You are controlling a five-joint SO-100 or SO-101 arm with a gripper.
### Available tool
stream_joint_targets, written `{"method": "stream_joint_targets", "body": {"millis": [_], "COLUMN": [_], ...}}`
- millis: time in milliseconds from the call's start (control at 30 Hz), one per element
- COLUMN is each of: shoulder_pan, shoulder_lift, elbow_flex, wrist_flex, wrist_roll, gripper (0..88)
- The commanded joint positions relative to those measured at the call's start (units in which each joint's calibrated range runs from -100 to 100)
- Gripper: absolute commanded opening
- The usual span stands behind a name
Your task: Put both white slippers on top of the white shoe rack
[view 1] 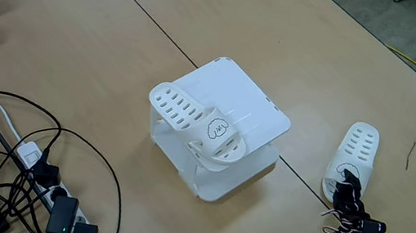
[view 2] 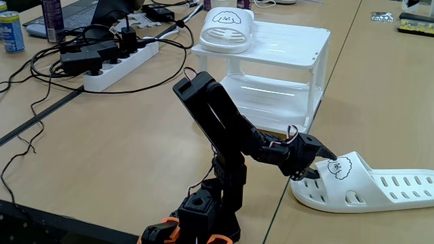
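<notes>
Your hand [view 2: 319, 165] sits at the toe end of the second slipper [view 2: 369, 186], black fingers touching the strap right by the cartoon-face drawing. Jaws are still partly open, closing around the strap edge, but you can't tell for sure whether they grip it; the tips are dark and partly hidden. That slipper lies flat on the desk [view 2: 135, 149], sole down, slot holes running off toward the right edge in a fixed view. In the other fixed view the same slipper [view 1: 355, 155] lies well apart from the rack, toward the right, with the hand [view 1: 344, 186] at its lower end.

Your arm [view 2: 224, 129] rises from its base at the bottom of the frame, upper link leaning back to the left, then folds at the elbow and reaches down and right, wrist low over the desk.

Further back, the white shoe rack [view 2: 285, 41] stands upright on the desk, two tiers. The first slipper [view 2: 227, 28] already lies on its top, near the left corner in this view, face drawing toward you. From above, that slipper [view 1: 198, 125] lies diagonally, its heel end reaching the rack [view 1: 258, 112] edge.

Behind, power strip [view 2: 115, 64] with cables, and a can [view 2: 10, 30]; no readable writing on it.
</notes>
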Motion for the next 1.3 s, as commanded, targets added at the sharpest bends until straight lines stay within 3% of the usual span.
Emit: {"method": "stream_joint_targets", "body": {"millis": [0, 233, 1033, 1200, 1267], "shoulder_pan": [0.7, 2.7, 3.2, 2.2, 1.5], "shoulder_lift": [1.1, 5.3, 5.5, 5.5, 5.5], "elbow_flex": [-0.7, -1.3, -5.7, -5.4, -5.4], "wrist_flex": [-0.9, -6.0, -5.9, -5.7, -5.7], "wrist_roll": [0.4, 0.4, 0.4, 0.4, 0.4], "gripper": [16.9, 16.9, 16.7, 0.3, 1.1]}}
